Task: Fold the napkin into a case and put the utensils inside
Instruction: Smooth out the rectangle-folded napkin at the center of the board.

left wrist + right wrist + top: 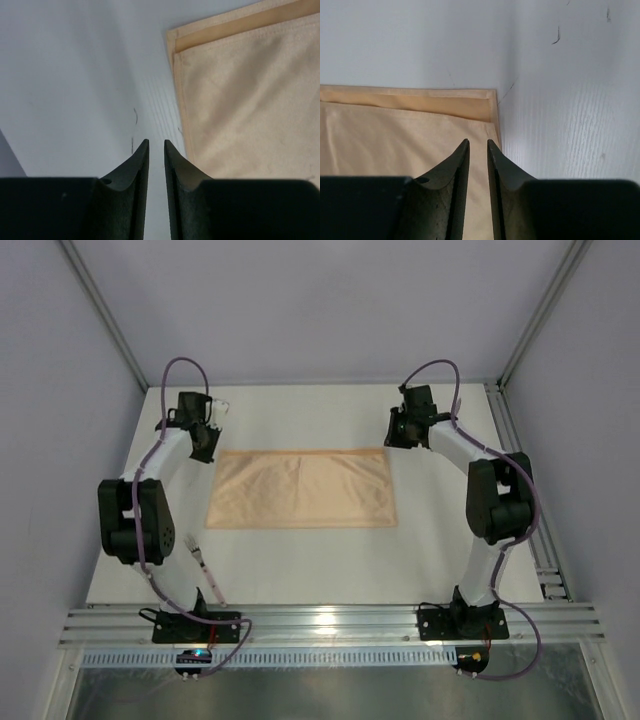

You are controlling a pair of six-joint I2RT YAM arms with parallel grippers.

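The peach-orange napkin (300, 490) lies flat on the white table as a wide folded rectangle, with a strip of the lower layer showing along its far edge. My left gripper (205, 447) hovers at its far left corner. In the left wrist view the jaws (156, 143) stand narrowly open over bare table, just beside the napkin's edge (240, 100), holding nothing. My right gripper (398, 436) is at the far right corner. Its jaws (478, 143) are narrowly open above the napkin (395, 145), empty. A pale pink fork (202, 562) lies near the left arm's base; the knife is hidden.
Metal frame posts and grey walls enclose the table (300, 410) at the back and sides. An aluminium rail (330, 622) runs along the near edge, carrying both arm bases. The left arm's elbow (135, 520) overhangs the table's left side, close to the fork.
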